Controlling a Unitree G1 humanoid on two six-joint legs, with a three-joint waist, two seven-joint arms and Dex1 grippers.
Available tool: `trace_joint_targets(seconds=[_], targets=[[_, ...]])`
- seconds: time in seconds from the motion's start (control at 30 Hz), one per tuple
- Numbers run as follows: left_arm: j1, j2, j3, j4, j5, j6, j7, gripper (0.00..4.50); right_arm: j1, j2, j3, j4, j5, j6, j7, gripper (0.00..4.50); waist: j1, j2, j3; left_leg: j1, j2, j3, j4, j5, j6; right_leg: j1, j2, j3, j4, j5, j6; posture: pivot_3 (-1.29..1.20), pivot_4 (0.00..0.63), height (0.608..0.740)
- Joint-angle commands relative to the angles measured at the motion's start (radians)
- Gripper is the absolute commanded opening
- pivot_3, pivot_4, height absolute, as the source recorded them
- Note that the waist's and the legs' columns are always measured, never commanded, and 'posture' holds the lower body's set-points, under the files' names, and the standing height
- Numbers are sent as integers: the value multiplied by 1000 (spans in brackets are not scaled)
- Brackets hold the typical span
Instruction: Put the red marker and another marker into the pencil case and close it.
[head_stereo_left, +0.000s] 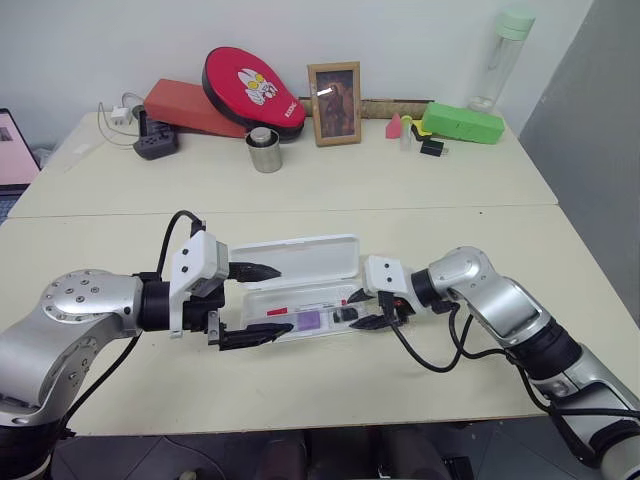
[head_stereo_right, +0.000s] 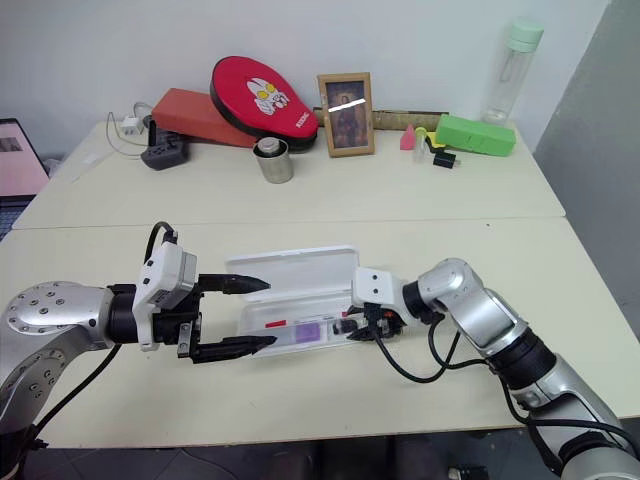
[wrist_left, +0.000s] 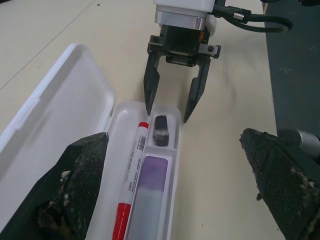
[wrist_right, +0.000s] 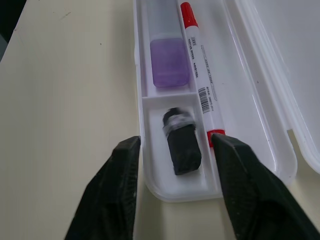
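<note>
White pencil case (head_stereo_left: 300, 300) lies open mid-table, lid back | wrist views reveal red marker (wrist_right: 202, 80), flat purple-ended block (wrist_right: 170, 62), dark cap piece (wrist_right: 181, 145) inside | left gripper (head_stereo_left: 262, 302) spread, empty | right gripper (wrist_left: 171, 107) parted, straddling case's end | bare table (head_stereo_left: 330, 385) in front

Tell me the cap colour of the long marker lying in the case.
Red; the red marker shows it best in the right wrist view.
</note>
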Motion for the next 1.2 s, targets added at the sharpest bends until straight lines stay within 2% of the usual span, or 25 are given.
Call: trace_joint_targets(seconds=[0.03,0.1,0.2,0.27,0.37,0.47,0.5,0.57,0.7,0.77,0.9,1.07,1.2], targets=[[-1,8,21,-27,-12,-6,3,4500,-27,9,-28,-20,9,-10,7,3405,0,0,0,0,0,0,0,0,0,0,0,0,0,0,0,0,150,740],[-2,7,21,-28,-12,-6,4,4500,-28,9,-30,-20,8,-10,6,3969,0,0,0,0,0,0,0,0,0,0,0,0,0,0,0,0,150,740],[0,7,23,-28,-11,-7,7,4500,-32,7,-47,-34,24,-2,10,4430,0,0,0,0,0,0,0,0,0,0,0,0,0,0,0,0,150,740],[3,8,34,-29,-13,-3,13,4500,-39,2,-88,-71,74,24,29,4430,0,0,0,0,0,0,0,0,0,0,0,0,0,0,0,0,150,740],[32,1,85,-42,-33,12,40,4500,-65,4,-230,-165,284,143,86,4430,-1,0,0,0,0,0,0,0,0,0,0,0,0,0,0,0,150,740],[70,-15,169,-65,-87,39,77,4500,-156,27,-332,-118,379,195,70,3924,-4,0,0,0,1,0,0,0,0,0,-1,0,0,0,0,0,150,740],[76,-17,185,-70,-100,46,84,4500,-173,31,-345,-105,390,204,64,3673,-3,0,0,1,1,1,0,0,0,0,-1,1,0,0,-1,0,150,740],[82,-17,214,-67,-116,55,97,4500,-212,48,-357,-54,389,200,38,3569,-1,0,0,1,2,-1,0,0,0,1,-1,0,0,0,-1,0,150,740],[139,-18,367,-20,-141,67,115,4500,-426,158,-291,322,227,70,-50,3569,-13,1,1,2,0,3,-1,0,0,-1,0,2,1,1,-2,0,150,740],[151,-20,398,-15,-150,69,125,4500,-466,190,-273,411,198,32,-47,3301,-14,1,1,3,1,2,-1,0,0,-1,0,2,1,1,-2,0,150,740],[166,-21,436,-9,-162,68,133,4500,-515,238,-248,541,139,-45,-39,2380,-8,1,1,1,3,2,-2,0,0,-1,0,1,-1,1,-3,0,150,740],[212,-25,506,-3,-169,65,133,4500,-599,309,-190,763,23,-148,-62,1028,-4,1,1,-1,1,3,-1,0,0,-3,0,2,-1,1,-2,0,150,740],[234,-26,518,-5,-167,58,135,4500,-621,331,-160,851,-53,-208,-70,17,-3,1,1,0,2,2,-1,0,0,-2,0,1,0,1,-2,0,150,740]])
